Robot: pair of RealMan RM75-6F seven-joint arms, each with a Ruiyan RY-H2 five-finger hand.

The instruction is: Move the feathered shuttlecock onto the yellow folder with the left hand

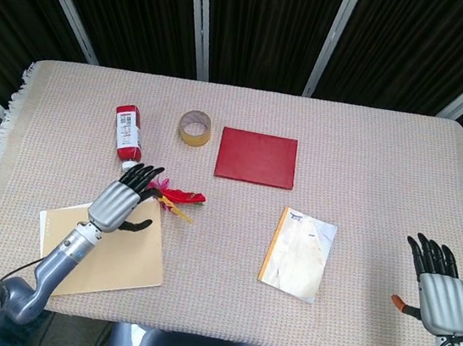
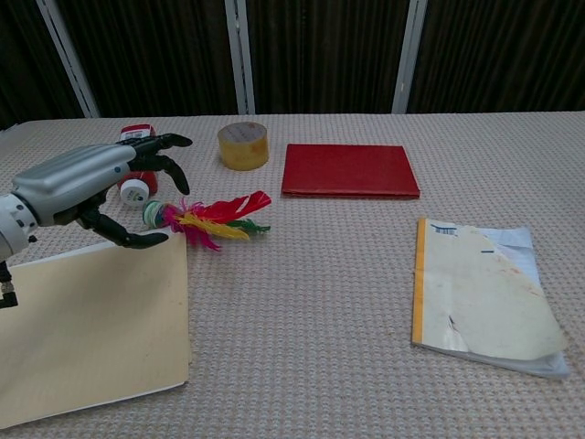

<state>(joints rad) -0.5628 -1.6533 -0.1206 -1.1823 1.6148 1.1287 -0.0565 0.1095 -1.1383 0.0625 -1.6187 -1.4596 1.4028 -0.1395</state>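
The feathered shuttlecock (image 1: 175, 196) (image 2: 210, 219) lies on the cloth with its pale base to the left and red, yellow and pink feathers pointing right. It sits just off the far right corner of the yellow folder (image 1: 106, 250) (image 2: 91, 329). My left hand (image 1: 119, 199) (image 2: 87, 183) hovers open over that corner, fingers spread, its fingertips close to the shuttlecock's base and holding nothing. My right hand (image 1: 440, 290) stays open at the table's near right edge, seen only in the head view.
A red bottle (image 1: 127, 135) (image 2: 137, 160) lies just behind the shuttlecock. A tape roll (image 1: 195, 127) (image 2: 243, 145) and a red book (image 1: 256, 158) (image 2: 349, 170) sit further back. A worn notebook (image 1: 297, 252) (image 2: 480, 293) lies right of centre.
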